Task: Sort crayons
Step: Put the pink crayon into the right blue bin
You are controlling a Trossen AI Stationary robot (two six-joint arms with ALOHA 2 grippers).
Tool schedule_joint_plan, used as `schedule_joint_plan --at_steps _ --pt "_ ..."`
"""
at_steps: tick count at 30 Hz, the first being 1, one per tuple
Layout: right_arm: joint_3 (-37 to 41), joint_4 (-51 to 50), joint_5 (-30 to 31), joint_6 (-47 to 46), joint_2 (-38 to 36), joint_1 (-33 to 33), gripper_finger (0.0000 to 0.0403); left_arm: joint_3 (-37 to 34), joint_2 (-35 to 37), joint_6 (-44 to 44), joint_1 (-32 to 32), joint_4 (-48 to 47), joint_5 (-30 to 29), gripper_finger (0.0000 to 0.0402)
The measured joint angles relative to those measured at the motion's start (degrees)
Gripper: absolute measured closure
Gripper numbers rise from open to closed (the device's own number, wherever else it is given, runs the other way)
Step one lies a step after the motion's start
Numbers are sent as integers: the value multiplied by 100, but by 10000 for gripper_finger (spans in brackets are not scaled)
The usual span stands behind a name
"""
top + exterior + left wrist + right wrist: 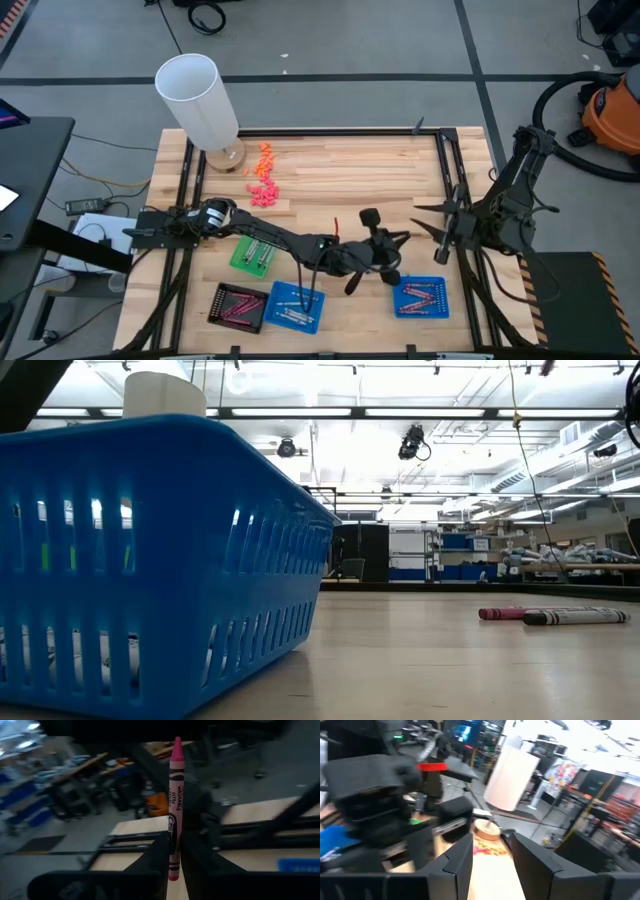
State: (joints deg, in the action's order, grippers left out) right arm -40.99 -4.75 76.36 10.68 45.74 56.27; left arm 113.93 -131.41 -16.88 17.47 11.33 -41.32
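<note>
The left claw [172, 865] pinches one pink crayon [175, 805] upright above the surface's [340, 170] front middle; the right claw [492, 845], spread, waits at the right edge. Four trays sit along the front edge.

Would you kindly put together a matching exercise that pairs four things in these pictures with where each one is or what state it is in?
Things:
1. pink crayon
2. right pincer
3. green tray
4. paper towel roll

Places or states:
A. standing on its base at the table's far left corner
B. open, holding nothing
C. clamped upright between the left pincer's fingers
D. on the table under the left arm

Pairs: 1-C, 2-B, 3-D, 4-A
</note>
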Motion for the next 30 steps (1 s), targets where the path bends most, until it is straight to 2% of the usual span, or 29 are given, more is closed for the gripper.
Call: schedule_joint_plan --at_steps 3,9,15,20,23,30 --pt "0 -1 -223 -44 2 0 258 0 0 -170 0 170 -434 359" --pt "0 18 -203 -109 0 2 258 -7 0 -683 16 690 -900 359" --pt "0 145 124 82 4 2 258 -7 4 -984 55 1069 -1053 359" --pt "0 526 839 422 3 4 258 -7 4 -1014 78 1088 -1053 359" --pt "0 533 1145 415 2 2 258 -7 4 -1365 111 1330 -1231 359" --pt "0 468 601 93 7 154 258 0 7 -2649 193 1967 -1972 359"
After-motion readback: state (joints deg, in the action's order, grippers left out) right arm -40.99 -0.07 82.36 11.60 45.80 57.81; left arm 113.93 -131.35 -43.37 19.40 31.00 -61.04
